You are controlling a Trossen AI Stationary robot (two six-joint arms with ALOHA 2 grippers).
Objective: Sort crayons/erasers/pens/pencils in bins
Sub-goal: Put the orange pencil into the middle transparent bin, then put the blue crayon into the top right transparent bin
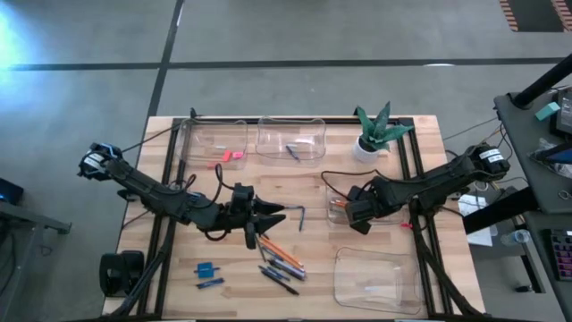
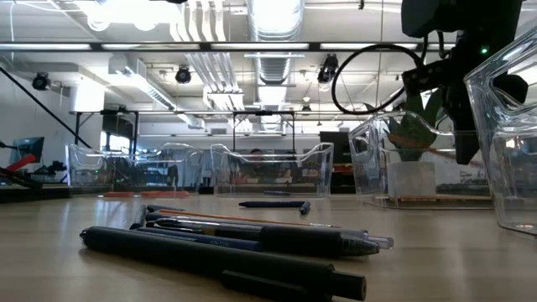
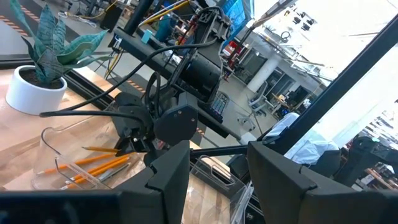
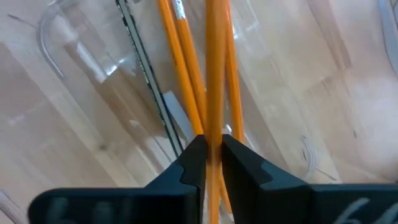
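Right gripper (image 4: 211,155): positioned over the bin (image 1: 335,192) at table right-centre; fingers pinched on one orange pencil (image 4: 214,74), other pencils lying below in that bin.
Left gripper (image 1: 268,217): held above table centre; fingers spread apart, nothing between them.
Pens (image 1: 281,268): loose on the wood near the front edge, a few pencils among them.
Erasers (image 1: 231,156): pink, seen in the far-left bin.

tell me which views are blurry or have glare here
Low view: the nearest pens lie soft and out of focus, ceiling lights blown out. High view: bright glare on the floor at upper left. Right wrist view: the pencil between the fingers looks smeared. Left wrist view: windows overexposed.
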